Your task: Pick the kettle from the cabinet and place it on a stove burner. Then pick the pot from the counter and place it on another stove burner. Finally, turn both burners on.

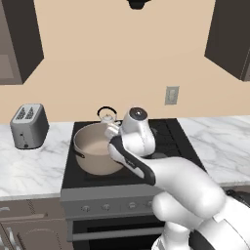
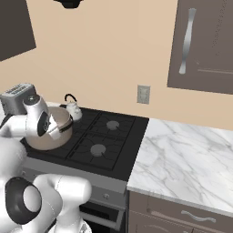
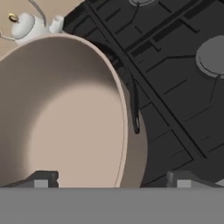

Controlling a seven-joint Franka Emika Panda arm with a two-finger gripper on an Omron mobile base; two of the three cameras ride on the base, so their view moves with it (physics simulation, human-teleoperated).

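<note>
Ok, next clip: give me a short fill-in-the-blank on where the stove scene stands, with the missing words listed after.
1. The pot sits on the front-left burner, and the kettle stands on the burner right ____ it.
2. The gripper has its jaws ____, one on each side of the pot's rim.
3. On the counter left of the stove stands a ____.
4. Both burners on the stove's right side are ____.

Missing words: behind; open; toaster; bare

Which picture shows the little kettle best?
The right base view: the kettle stands whole behind the pot. In the left base view the pot covers part of it; the hand view catches it at the top corner.
</note>
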